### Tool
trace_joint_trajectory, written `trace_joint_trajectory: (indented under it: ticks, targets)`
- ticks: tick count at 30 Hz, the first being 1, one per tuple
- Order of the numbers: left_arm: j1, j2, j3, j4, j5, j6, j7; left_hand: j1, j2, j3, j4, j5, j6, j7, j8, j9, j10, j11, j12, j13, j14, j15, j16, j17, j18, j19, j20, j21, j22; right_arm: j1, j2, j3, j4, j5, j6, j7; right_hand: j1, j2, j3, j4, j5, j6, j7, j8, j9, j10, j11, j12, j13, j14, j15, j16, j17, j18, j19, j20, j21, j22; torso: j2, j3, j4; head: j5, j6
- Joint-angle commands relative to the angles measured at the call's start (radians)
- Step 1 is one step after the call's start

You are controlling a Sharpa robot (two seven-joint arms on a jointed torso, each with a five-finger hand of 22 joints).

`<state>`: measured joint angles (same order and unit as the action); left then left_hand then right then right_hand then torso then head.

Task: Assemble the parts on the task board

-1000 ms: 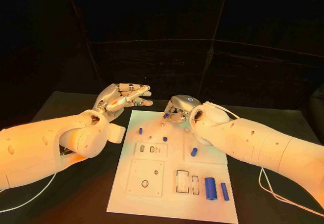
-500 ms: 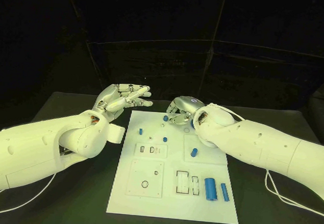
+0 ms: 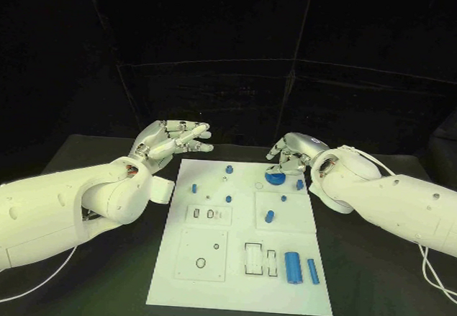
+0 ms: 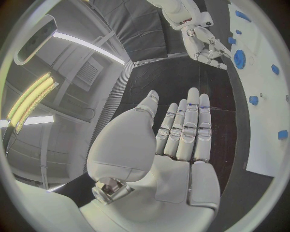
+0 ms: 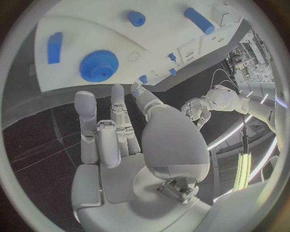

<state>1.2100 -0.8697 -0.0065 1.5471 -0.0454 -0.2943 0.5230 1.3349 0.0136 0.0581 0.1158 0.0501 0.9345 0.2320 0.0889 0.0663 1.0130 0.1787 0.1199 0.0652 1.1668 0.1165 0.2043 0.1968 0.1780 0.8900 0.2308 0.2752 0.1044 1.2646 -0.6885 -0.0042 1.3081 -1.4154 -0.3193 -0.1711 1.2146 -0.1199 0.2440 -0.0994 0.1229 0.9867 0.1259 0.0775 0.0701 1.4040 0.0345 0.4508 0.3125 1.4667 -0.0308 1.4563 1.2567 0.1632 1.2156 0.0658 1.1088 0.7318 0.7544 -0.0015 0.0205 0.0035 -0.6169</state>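
The white task board (image 3: 237,281) lies in the middle of the black table. A blue gear (image 3: 274,179) lies flat near its far right corner, and again in the right wrist view (image 5: 98,66). My right hand (image 3: 294,150) hovers just beyond the gear, fingers straight and apart, holding nothing (image 5: 118,128). My left hand (image 3: 173,142) is raised off the board's far left corner, fingers stretched out and empty (image 4: 181,130). Small blue pegs (image 3: 229,198) dot the far half of the board. A thick blue cylinder (image 3: 292,266) and a thinner one (image 3: 313,271) lie at the near right.
Recessed slots and holes (image 3: 210,214) sit in the middle and near part of the board. A white cable (image 3: 435,275) trails on the table at the right. Black table surface (image 3: 385,312) surrounds the board on both sides.
My right hand has moved from the board's far middle to its far right corner. The blue gear now lies uncovered on the board. The left hand has hardly moved.
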Motion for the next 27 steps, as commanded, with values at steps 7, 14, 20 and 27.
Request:
trace_joint_trajectory:
  ticks: [7, 14, 20, 27]
  targets:
    - [0.001, 0.01, 0.0, -0.011, -0.004, 0.021, 0.001, 0.005, 0.011, 0.002, -0.008, 0.003, 0.001, 0.003, -0.005, 0.0, -0.005, -0.003, -0.008, -0.001, -0.005, 0.001, -0.006, 0.001, 0.007, 0.007, 0.003, -0.004, -0.002, 0.002, -0.029, 0.003, -0.009, 0.085, 0.101, -0.107, 0.075, -0.003, -0.169, 0.168, 0.045, -0.066, 0.02, 0.023, 0.0, -0.031, 0.019, 0.706, 0.778, 0.065, 0.011, 0.043, 0.095, -0.02, 0.028, 0.015, 0.044, 0.06, 0.001, 0.0019, -0.001, -0.014, 0.0]
    - [0.0, 0.017, 0.0, -0.019, -0.004, 0.023, 0.0, 0.005, 0.011, 0.002, -0.008, 0.003, 0.001, 0.003, -0.005, 0.0, -0.005, -0.003, -0.008, -0.001, -0.005, 0.001, -0.006, 0.001, 0.007, 0.007, 0.003, -0.004, -0.002, 0.002, -0.006, 0.003, -0.041, 0.084, 0.128, -0.104, 0.112, -0.007, -0.195, 0.21, 0.042, -0.092, 0.029, 0.031, -0.001, -0.015, 0.029, 0.793, 0.88, 0.067, 0.017, 0.049, 0.111, -0.022, 0.026, 0.024, 0.051, 0.066, 0.002, 0.0014, 0.001, -0.016, -0.001]
    - [0.0, 0.018, 0.0, -0.022, -0.004, 0.024, 0.0, 0.005, 0.011, 0.002, -0.008, 0.003, 0.001, 0.003, -0.005, 0.0, -0.005, -0.003, -0.008, -0.001, -0.005, 0.001, -0.006, 0.001, 0.007, 0.007, 0.003, -0.004, -0.002, 0.002, 0.016, 0.002, -0.06, 0.07, 0.134, -0.097, 0.133, -0.003, -0.206, 0.23, 0.043, -0.098, 0.032, 0.043, 0.0, 0.021, 0.033, 0.88, 0.977, 0.069, 0.021, 0.056, 0.128, -0.023, 0.027, 0.027, 0.058, 0.073, 0.002, 0.0002, 0.0016, -0.017, -0.002]
    - [-0.001, 0.018, 0.0, -0.024, -0.004, 0.024, 0.0, 0.005, 0.011, 0.002, -0.008, 0.003, 0.001, 0.003, -0.005, 0.0, -0.005, -0.003, -0.008, -0.001, -0.005, 0.001, -0.006, 0.001, 0.007, 0.007, 0.003, -0.004, -0.002, 0.001, 0.032, 0.002, -0.073, 0.049, 0.14, -0.091, 0.143, 0.002, -0.211, 0.238, 0.043, -0.097, 0.033, 0.053, 0.001, 0.048, 0.035, 0.936, 1.041, 0.072, 0.023, 0.061, 0.143, -0.025, 0.03, 0.03, 0.067, 0.084, 0.003, 0.0003, 0.002, -0.015, -0.005]
